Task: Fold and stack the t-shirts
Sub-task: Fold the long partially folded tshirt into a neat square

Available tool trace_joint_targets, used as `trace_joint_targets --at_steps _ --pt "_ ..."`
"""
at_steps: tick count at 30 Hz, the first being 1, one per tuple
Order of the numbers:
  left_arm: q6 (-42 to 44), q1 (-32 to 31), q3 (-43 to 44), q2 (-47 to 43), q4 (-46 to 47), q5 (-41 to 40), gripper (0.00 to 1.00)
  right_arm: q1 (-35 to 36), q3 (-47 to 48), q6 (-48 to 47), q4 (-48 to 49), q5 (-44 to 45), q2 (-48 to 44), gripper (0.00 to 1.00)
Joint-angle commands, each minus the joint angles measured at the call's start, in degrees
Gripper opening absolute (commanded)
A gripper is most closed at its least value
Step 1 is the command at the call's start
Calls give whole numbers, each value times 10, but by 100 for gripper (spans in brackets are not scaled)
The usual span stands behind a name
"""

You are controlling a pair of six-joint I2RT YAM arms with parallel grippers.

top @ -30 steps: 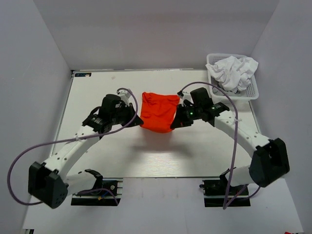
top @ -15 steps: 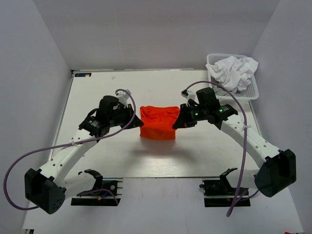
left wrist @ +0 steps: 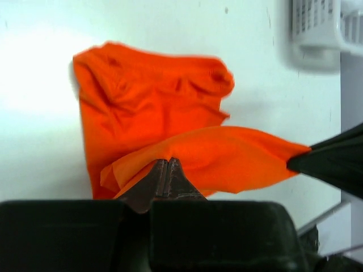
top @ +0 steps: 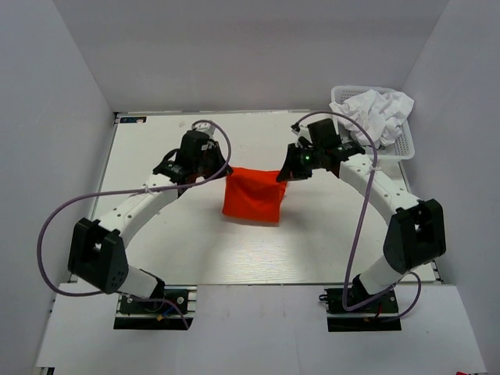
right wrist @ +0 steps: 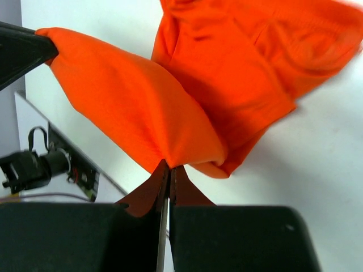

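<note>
Two arms, the left arm [top: 125, 219] and the right arm [top: 391, 211], are bolted at the near edge of the white table [top: 312, 250], much nearer than the white basket [top: 391, 154] and to its left. Beyond them, about the middle of the table and left of the basket, the orange-red t-shirt [top: 251, 199] is found. Its lower layer appears to lie on the table, while its upper edge is lifted and stretched between the two claws. The left gripper [top: 224, 173] is clenched on the corner farther from the basket, with a fold of cloth pinched between its closed fingertips. The right gripper [top: 283, 173] is clenched in the same way on the corner closer to the basket. Farthest away, at the far right corner of the table, the basket is placed, and the white t-shirts [top: 379, 109] are heaped inside it, crumpled.
</note>
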Motion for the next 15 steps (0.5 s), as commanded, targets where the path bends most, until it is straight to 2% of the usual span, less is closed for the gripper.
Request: trace_joint_targets --at_steps 1,15 --pt "17 5 70 46 28 -42 0 -11 68 -15 -5 19 24 0" --pt "61 16 252 259 0 -63 0 -57 168 -11 -5 79 177 0"
